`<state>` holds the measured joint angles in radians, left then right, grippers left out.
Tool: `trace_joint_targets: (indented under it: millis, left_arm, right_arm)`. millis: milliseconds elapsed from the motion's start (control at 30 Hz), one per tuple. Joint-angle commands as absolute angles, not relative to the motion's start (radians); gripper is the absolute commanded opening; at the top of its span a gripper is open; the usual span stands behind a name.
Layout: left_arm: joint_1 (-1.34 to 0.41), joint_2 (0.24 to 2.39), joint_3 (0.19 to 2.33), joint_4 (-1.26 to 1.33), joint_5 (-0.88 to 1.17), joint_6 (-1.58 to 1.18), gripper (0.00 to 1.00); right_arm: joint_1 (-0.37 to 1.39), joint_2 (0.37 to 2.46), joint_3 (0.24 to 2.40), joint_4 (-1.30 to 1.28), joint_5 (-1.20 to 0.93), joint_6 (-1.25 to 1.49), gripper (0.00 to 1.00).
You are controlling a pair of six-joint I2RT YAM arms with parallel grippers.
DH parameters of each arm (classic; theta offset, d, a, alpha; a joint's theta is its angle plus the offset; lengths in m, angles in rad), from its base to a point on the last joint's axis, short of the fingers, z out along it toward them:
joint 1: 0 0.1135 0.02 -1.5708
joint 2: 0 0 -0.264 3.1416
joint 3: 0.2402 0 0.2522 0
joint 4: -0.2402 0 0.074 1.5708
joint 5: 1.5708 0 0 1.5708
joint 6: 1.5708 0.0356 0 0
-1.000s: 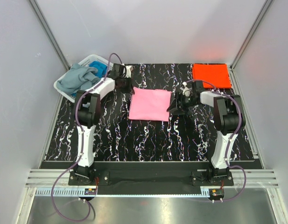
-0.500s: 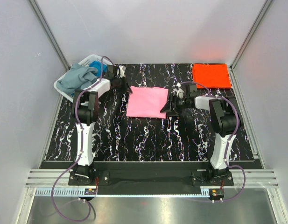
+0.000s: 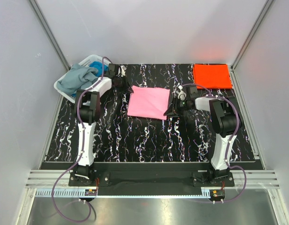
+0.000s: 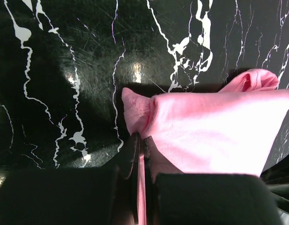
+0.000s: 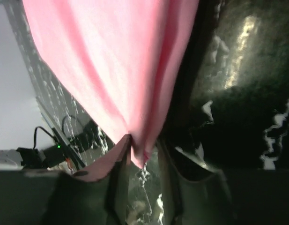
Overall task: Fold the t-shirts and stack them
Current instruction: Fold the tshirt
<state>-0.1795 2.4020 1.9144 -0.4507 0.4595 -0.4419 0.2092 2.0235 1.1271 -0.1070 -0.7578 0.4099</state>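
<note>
White lattice basket (image 3: 93, 58) at far-left corner of black, white-veined table (image 3: 149, 136). Grey walls, aluminium rails around.

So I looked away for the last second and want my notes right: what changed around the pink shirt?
The right tool closed in on the right edge of the pink t-shirt, jaws narrowing around the cloth, then opening again; a firm grip isn't clear yet. The shirt slid slightly left. The left tool stays pinched on its left corner; the orange-red t-shirt and the basket are unchanged.
</note>
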Motion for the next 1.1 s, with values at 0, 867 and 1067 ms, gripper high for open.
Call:
trace_joint_targets:
  millis: [0, 867, 1067]
  left_arm:
    - [-0.172, 2.428, 1.913, -0.497, 0.391, -0.431, 0.0]
    - [-0.16, 2.499, 1.997, -0.512, 0.543, -0.396, 0.0]
    - [-0.15, 2.514, 2.003, -0.489, 0.606, -0.396, 0.0]
  right_arm:
    - [0.207, 1.953, 1.146, -0.176, -0.654, 0.397, 0.4]
    - [0.141, 2.474, 1.954, -0.46, -0.666, 0.304, 0.93]
    - [0.167, 2.506, 1.973, -0.489, -0.678, 0.276, 0.93]
